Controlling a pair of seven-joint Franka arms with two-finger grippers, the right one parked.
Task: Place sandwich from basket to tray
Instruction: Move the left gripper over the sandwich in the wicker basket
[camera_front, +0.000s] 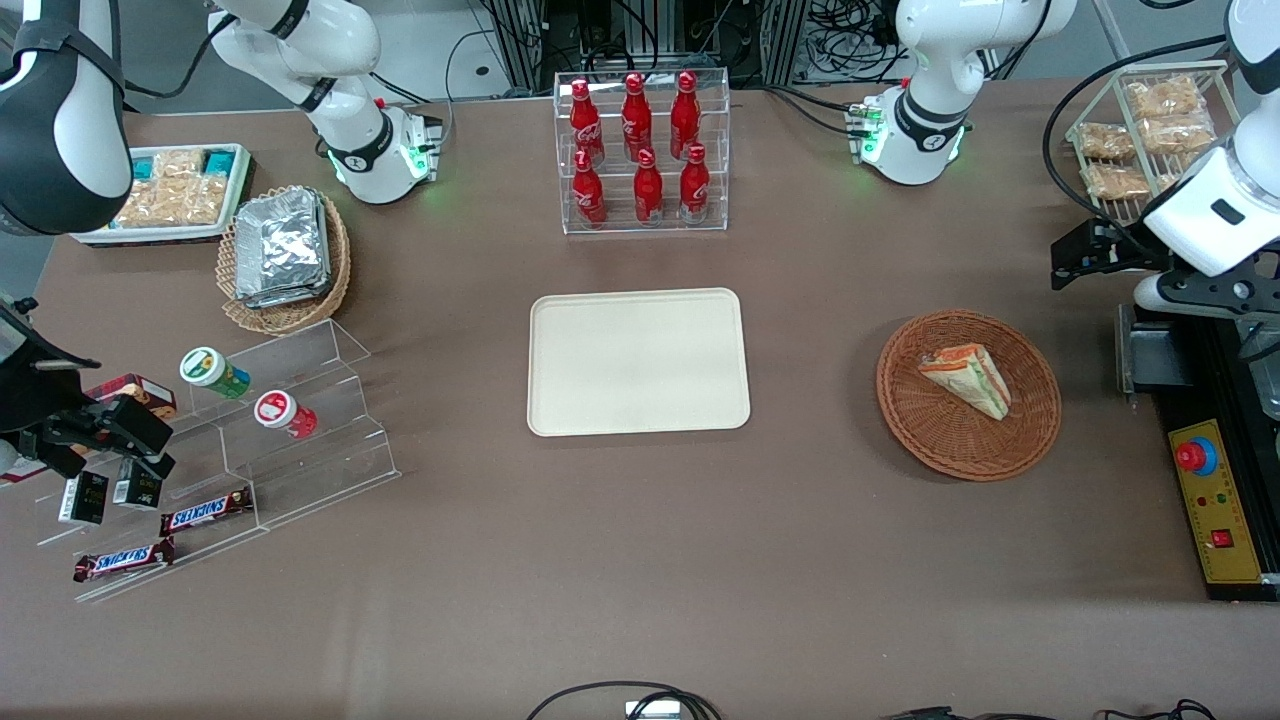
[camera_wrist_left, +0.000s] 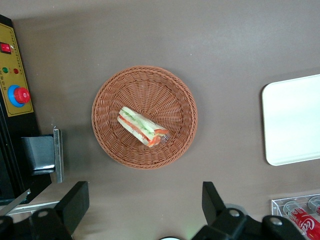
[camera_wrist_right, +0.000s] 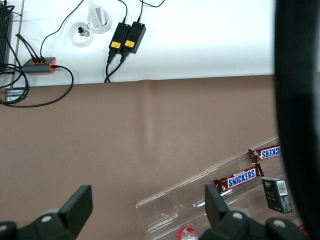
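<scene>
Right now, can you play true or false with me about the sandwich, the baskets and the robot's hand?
1. The sandwich lies in the reddish-brown wicker basket. True.
2. The cream tray already has food on it. False: nothing lies on it.
3. The gripper is squeezing the sandwich. False: it hangs open above the table, apart from the basket, holding nothing.
4. The red cola bottles stand in a clear rack, farther from the front camera than the tray. True.
5. The lighter wicker basket holds sandwiches too. False: it holds silver foil packets.
</scene>
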